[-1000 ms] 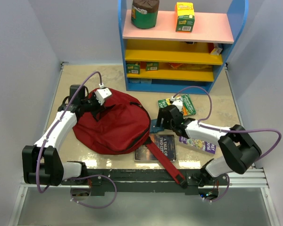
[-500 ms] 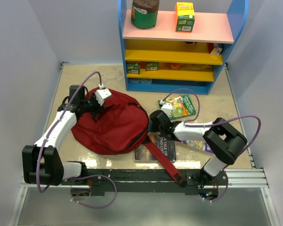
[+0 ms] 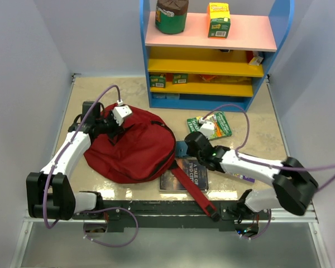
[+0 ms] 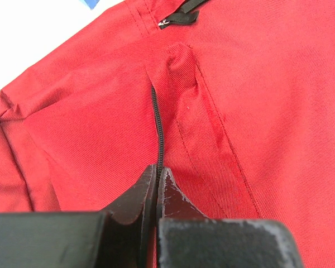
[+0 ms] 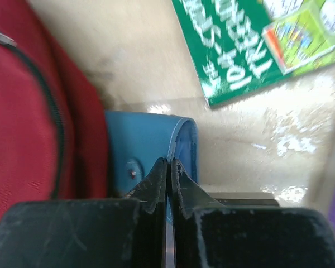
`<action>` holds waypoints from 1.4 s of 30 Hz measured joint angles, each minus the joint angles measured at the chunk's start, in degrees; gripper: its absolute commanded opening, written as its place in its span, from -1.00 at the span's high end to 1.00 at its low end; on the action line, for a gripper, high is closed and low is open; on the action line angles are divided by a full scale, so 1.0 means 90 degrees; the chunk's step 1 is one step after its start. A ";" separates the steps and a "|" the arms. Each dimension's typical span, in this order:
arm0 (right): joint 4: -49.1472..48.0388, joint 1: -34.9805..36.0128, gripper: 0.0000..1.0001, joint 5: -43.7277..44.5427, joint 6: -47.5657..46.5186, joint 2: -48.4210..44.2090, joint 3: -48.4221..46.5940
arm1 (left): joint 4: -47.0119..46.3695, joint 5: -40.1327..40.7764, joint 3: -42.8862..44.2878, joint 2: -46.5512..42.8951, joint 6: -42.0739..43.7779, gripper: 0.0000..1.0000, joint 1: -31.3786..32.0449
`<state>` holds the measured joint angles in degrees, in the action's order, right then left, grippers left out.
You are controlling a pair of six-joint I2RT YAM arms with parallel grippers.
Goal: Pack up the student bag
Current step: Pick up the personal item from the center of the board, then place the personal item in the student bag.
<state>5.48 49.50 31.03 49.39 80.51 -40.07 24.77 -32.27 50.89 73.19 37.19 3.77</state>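
left tool [image 4: 157, 174] pressed together, pinching black zipper [image 4: 158, 128] on student bag [image 3: 134, 148]. right tool [image 5: 168, 167] pressed together over blue pencil case [image 5: 139, 148], grip on it unclear. case touching bag's right edge. green book [image 5: 240, 50] right of bag, apart. bag lies slumped on bench [image 3: 100, 92], long red strap [image 3: 192, 190] trailing from bag's right side toward near edge.

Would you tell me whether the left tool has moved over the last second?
No. The left tool stays put on the bag, same offset from the shelf.
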 measured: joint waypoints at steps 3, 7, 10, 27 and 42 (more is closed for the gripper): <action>0.0549 0.0000 1.00 0.0172 -0.0231 -0.0896 -0.0291 | -0.0022 0.0002 0.0000 0.0000 -0.0029 1.00 0.0000; 0.0877 0.0000 1.00 0.0308 -0.0515 -0.1409 -0.1129 | -0.0107 0.0010 0.0000 0.0000 -0.0189 1.00 0.0000; 0.0930 0.0061 1.00 0.0308 -0.0702 -0.1540 -0.1588 | -0.0182 0.0012 0.0000 0.0000 -0.0301 1.00 -0.0002; -0.0682 0.0658 1.00 -0.1348 -0.0865 0.0340 -0.2329 | -0.0500 0.0019 -0.0005 -0.0005 -0.0758 1.00 0.0000; -0.2108 0.0716 1.00 -0.2395 -0.0398 0.2329 -0.3058 | -0.0440 -0.0236 -0.0197 -0.0146 -0.0648 1.00 -0.0002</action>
<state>-13.50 55.94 9.47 45.80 101.47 -67.59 20.82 -34.39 49.12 71.88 31.35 3.75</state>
